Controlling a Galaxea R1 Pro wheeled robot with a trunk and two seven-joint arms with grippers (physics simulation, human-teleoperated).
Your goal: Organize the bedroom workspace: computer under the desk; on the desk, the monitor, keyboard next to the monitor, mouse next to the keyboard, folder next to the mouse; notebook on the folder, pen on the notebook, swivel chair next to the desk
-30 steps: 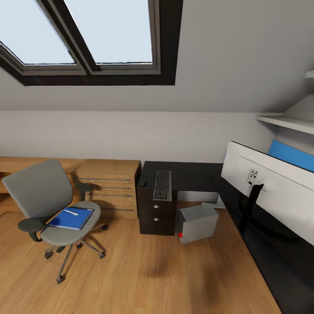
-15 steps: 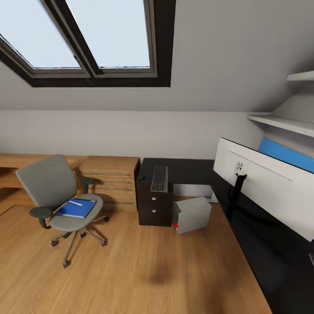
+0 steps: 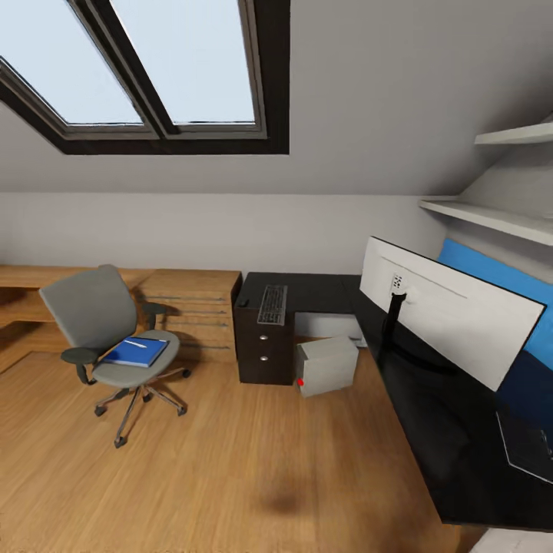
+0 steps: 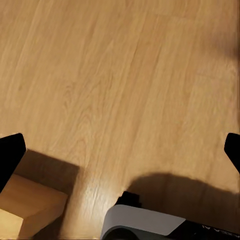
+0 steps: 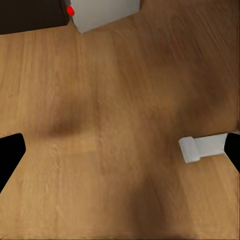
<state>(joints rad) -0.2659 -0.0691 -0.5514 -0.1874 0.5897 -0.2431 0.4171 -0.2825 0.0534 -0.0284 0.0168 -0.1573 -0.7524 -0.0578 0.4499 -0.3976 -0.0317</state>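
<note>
View pulled back, folder [image 3: 135, 352] on swivel chair [image 3: 100, 322], far from jaws

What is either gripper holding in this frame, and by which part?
Nothing. Both wrist views show the fingertips spread wide at the frame edges with only bare wood floor between them. The folder lies on the swivel chair seat.

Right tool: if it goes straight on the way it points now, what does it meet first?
Most likely the bare wooden floor. The right tool points down at it with its fingertips wide apart. The grey computer and a small white object lie off to the sides. Depth is unclear.
</note>
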